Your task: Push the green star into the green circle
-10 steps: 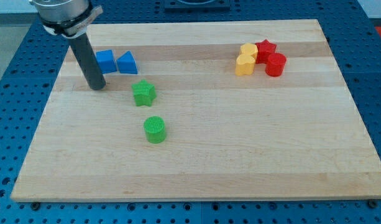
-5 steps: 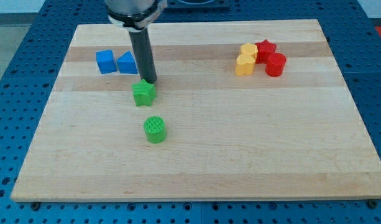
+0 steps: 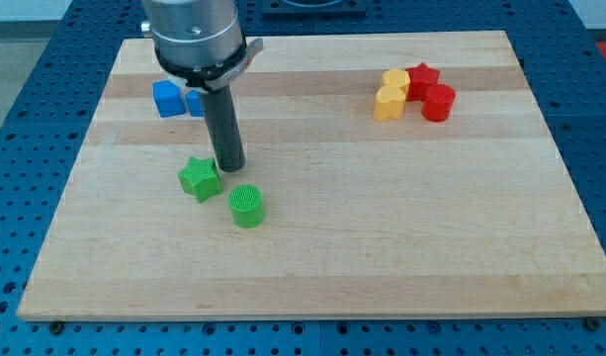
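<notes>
My tip [image 3: 230, 166], no claw to report, sat just beside the green star [image 3: 199, 179]; the star stood near the green circle [image 3: 247, 206], not yet touching.

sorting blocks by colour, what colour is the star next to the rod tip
Green. The green star sits just to the view's left of my tip, clearest in the camera view.

The star [image 3: 200, 179] and the ribbed round block [image 3: 247, 206] are green; two blocks [image 3: 167, 98] are blue, two [image 3: 389, 101] yellow, two [image 3: 437, 102] red; the worktop [image 3: 382, 218] is pale wood, banded.
</notes>
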`<action>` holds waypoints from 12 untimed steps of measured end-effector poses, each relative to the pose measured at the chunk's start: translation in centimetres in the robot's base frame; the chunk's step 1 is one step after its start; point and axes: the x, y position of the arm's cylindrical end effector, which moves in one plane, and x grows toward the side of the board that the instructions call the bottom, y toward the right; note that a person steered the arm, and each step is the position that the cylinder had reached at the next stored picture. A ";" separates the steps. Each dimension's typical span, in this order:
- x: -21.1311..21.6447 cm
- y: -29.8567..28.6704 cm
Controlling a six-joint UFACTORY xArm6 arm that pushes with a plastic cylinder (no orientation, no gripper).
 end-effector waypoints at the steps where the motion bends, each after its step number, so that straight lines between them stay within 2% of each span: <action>1: -0.5 -1.5; 2: 1.0 -4.4; 4: 5.1 -4.8; 6: 6.1 -4.8; 8: 7.6 -8.6; 9: 12.6 -8.8; 10: 13.8 -7.8; 11: 10.6 -5.6; 12: 10.0 -4.9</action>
